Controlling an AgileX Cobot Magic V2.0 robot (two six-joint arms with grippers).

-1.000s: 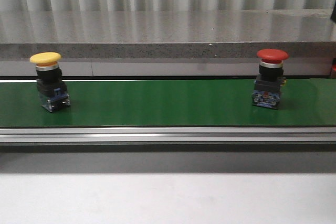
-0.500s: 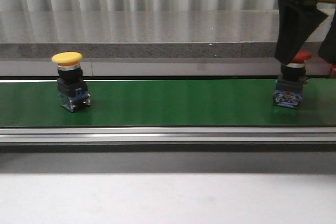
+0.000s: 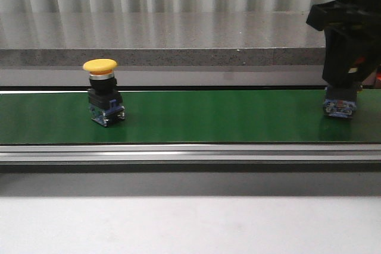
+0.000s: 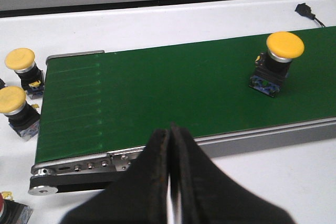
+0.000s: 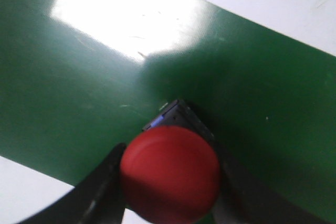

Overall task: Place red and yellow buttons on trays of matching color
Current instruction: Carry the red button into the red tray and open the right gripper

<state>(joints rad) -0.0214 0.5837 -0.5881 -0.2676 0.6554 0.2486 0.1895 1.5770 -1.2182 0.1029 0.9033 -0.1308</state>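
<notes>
A long green conveyor belt (image 3: 196, 117) runs across the scene from left to right. Off its left end, on the white bench (image 4: 294, 182), stand two spare yellow buttons (image 4: 20, 65), seen only from the left wrist camera. The left gripper (image 4: 169, 171) hangs over the bench just off the belt's near edge, fingers pressed together with nothing between them. A yellow button (image 3: 104, 96) stands upright on the belt, left of centre. At the belt's far right end, the right gripper (image 5: 165, 182) has its fingers on either side of the red button (image 5: 169, 174), whose base is just clear of the belt.
</notes>
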